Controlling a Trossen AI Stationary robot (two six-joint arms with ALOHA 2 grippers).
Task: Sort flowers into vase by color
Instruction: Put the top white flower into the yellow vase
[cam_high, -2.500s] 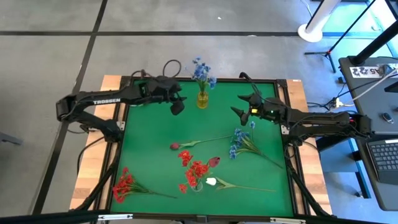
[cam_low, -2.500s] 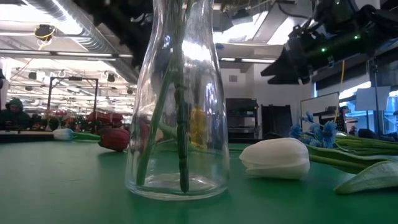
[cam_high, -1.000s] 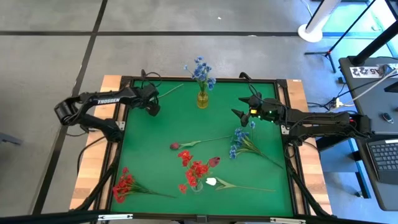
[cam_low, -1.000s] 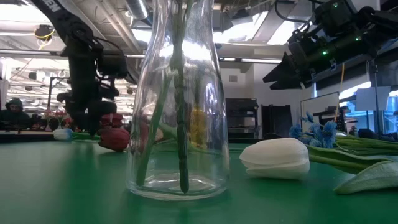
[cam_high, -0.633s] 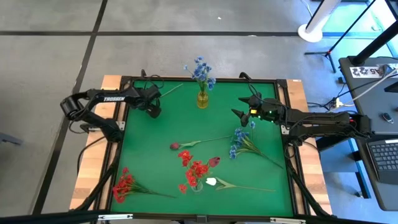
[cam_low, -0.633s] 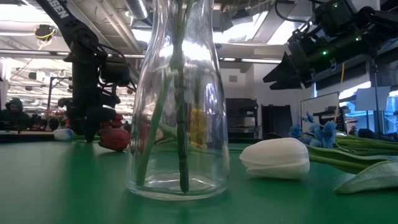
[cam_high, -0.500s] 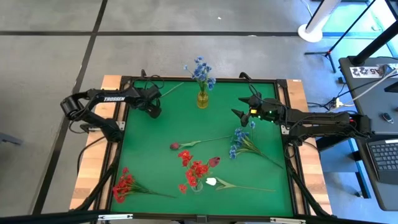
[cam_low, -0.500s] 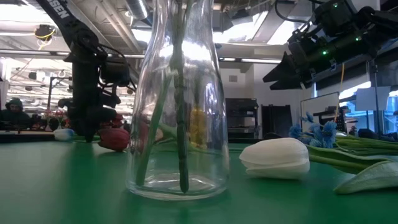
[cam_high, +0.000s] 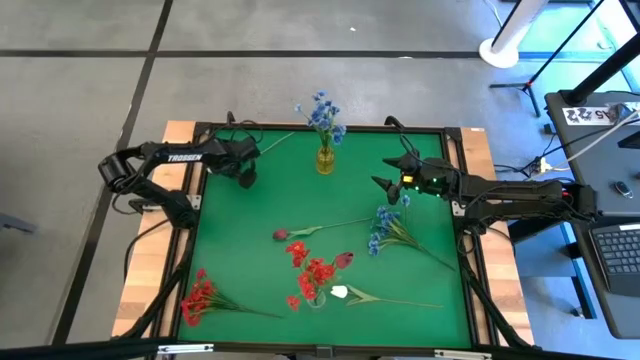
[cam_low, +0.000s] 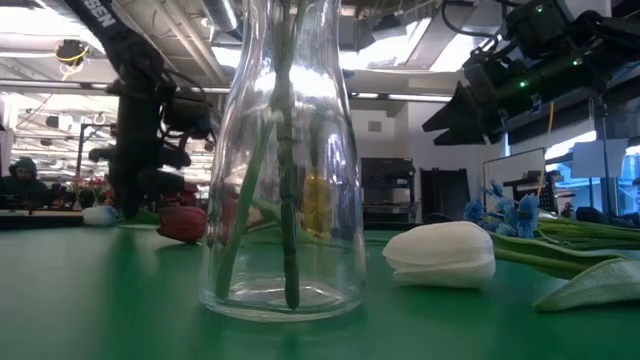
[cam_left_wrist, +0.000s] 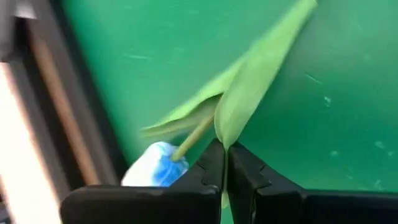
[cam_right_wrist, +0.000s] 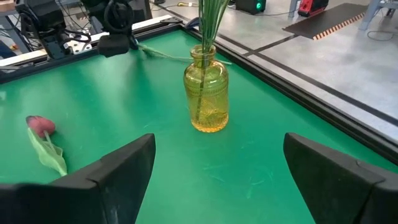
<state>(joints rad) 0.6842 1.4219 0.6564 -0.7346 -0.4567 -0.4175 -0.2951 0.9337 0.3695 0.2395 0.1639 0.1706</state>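
A white tulip stem (cam_high: 268, 148) lies at the table's far left corner, its bud (cam_left_wrist: 155, 168) on the green mat. My left gripper (cam_high: 245, 177) stands over its bud end, shut on a green leaf. A yellow vase (cam_high: 326, 160) at the far middle holds blue flowers (cam_high: 322, 112). A clear vase (cam_low: 285, 160) near the front holds red flowers (cam_high: 315, 272). My right gripper (cam_high: 386, 181) hangs open above the mat, right of the yellow vase, touching nothing. My left gripper pinches one green leaf (cam_left_wrist: 231, 127) of the white tulip stem between its two fingers (cam_left_wrist: 211, 165), at the leaf's end beside the bud. The fingers come from above, pointing down. The stem and bud lie on the mat.
Loose on the mat lie a pink-budded stem (cam_high: 320, 229), a blue cluster (cam_high: 385, 226), a red cluster (cam_high: 200, 296), a dark red bud (cam_high: 344, 260) and a white tulip (cam_low: 440, 253). A raised dark frame (cam_high: 196, 180) rims the table.
My left gripper has moved across and down to the far left corner and shut on the tulip's leaf. The stem lies where it was.
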